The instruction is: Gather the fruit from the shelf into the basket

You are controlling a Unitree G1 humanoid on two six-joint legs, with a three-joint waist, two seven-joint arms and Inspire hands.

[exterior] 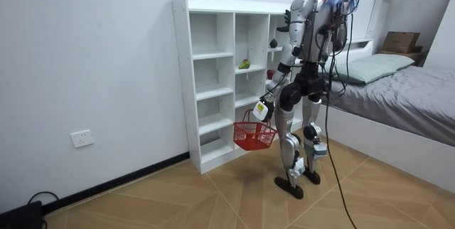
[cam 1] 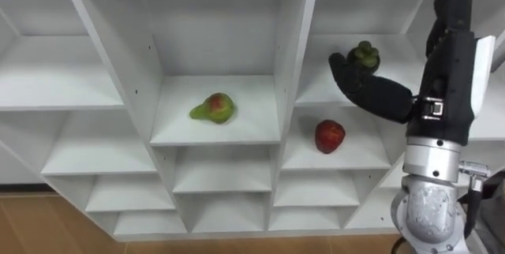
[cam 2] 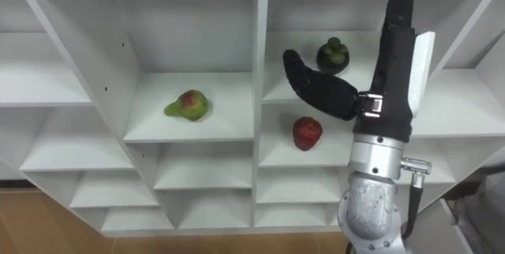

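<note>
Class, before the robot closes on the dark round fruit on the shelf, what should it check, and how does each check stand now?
1. The right hand is open: ok.
2. It is raised at the dark round fruit compartment: ok.
3. Thumb touching that fruit: cannot tell.
4. The red basket hangs from the left hand: ok.
5. The pear and red fruit lie clear of the arm: ok.

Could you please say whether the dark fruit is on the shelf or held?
On the shelf: the dark fruit rests on its board; the right hand beside it is open. The left hand carries a basket.
</note>
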